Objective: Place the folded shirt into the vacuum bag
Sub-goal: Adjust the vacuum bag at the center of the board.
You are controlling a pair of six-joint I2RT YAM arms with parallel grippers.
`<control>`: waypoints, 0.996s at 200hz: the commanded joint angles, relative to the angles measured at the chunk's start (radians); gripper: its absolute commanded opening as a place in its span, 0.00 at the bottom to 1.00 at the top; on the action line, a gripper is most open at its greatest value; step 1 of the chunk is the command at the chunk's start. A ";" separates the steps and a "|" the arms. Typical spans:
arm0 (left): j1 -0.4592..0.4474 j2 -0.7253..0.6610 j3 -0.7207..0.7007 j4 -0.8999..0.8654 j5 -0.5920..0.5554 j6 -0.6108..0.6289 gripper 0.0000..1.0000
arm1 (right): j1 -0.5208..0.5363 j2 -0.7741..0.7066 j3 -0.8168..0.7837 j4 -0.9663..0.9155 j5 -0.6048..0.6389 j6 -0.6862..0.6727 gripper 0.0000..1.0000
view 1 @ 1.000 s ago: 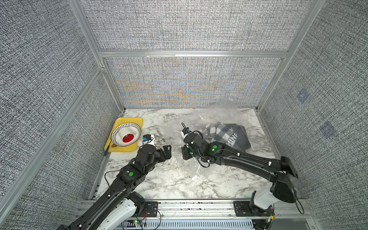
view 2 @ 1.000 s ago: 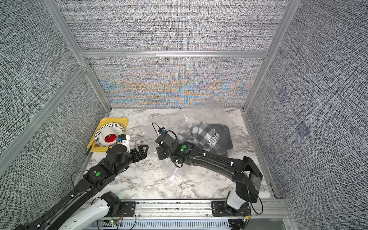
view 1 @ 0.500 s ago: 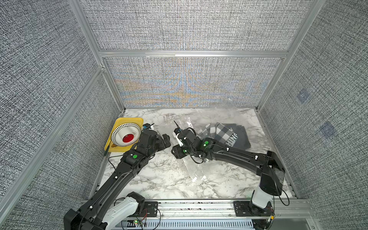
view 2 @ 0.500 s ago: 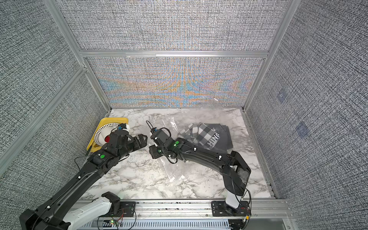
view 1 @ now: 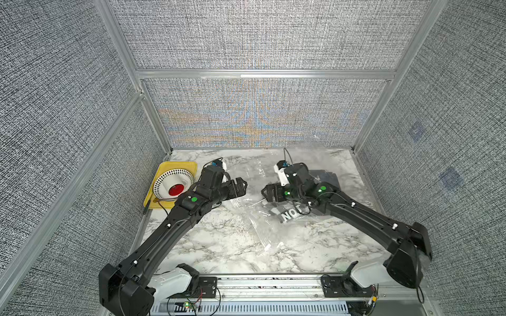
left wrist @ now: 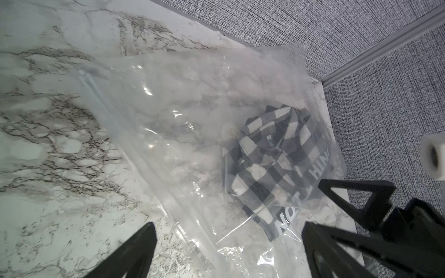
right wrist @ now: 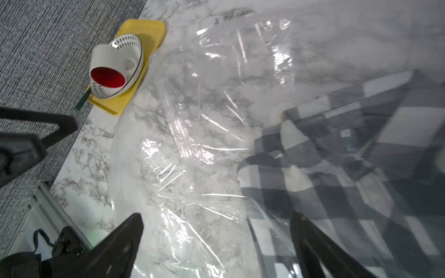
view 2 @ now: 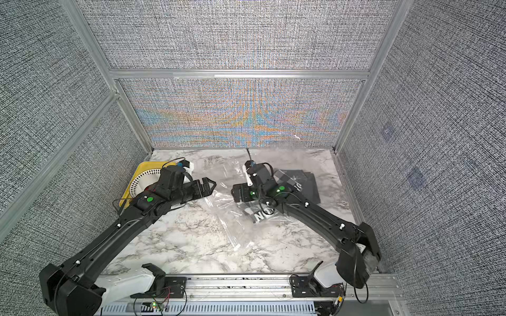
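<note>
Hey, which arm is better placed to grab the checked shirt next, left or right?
Right, probably. The open right gripper hangs at the edge of the checked shirt, which fills the right part of its wrist view. The open left gripper sits across the clear part of the vacuum bag, nearer the yellow tray.

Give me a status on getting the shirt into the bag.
Done, it seems: the checked shirt shows through the plastic of the clear bag, lying deep inside. In hand: nothing; the left gripper and right gripper hover open over the bag. Left: probably only pulling the arms back, though I cannot tell whether the shirt's far edge is covered.
</note>
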 commanded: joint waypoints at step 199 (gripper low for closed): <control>-0.261 0.684 0.264 0.022 -0.082 0.049 0.96 | -0.453 0.226 -0.219 0.309 -0.231 0.011 0.82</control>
